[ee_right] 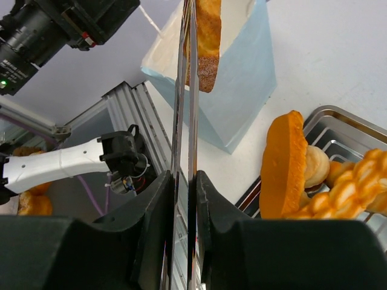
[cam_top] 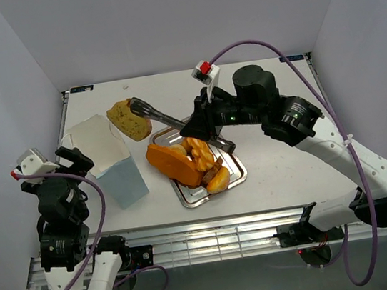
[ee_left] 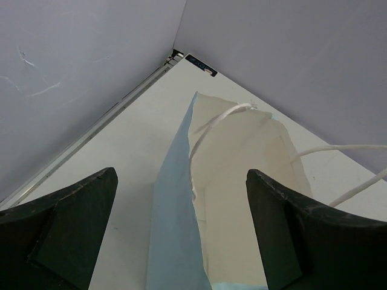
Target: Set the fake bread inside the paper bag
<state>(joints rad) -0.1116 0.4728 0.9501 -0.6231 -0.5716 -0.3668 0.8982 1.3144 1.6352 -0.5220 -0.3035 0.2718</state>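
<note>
- Fake bread (cam_top: 129, 120): one tan, rounded piece hangs pinched at the tips of the metal tongs (cam_top: 160, 116). It is raised off the table just beside the mouth of the paper bag (cam_top: 110, 167), not yet inside.
- Right gripper (ee_right: 184, 187): its fingers are clamped on the two tong blades, and that squeeze is what pins the piece.
- Left gripper (ee_left: 181, 175): its fingers are spread wide, one on each side of the bag's upper edge, gripping nothing. It is probably poised to steady the bag.
- The bag stands upright with its mouth open upward, so a released piece can drop in.
- Metal tray (cam_top: 233, 170): it carries a long loaf (cam_top: 171, 164), a bun (cam_top: 178, 149), a twisted piece (cam_top: 200, 152) and a croissant (cam_top: 219, 179). That makes four counted; a darker bit beside the croissant may be a fifth.
- Totals: one bag, one tray, one pair of tongs.
</note>
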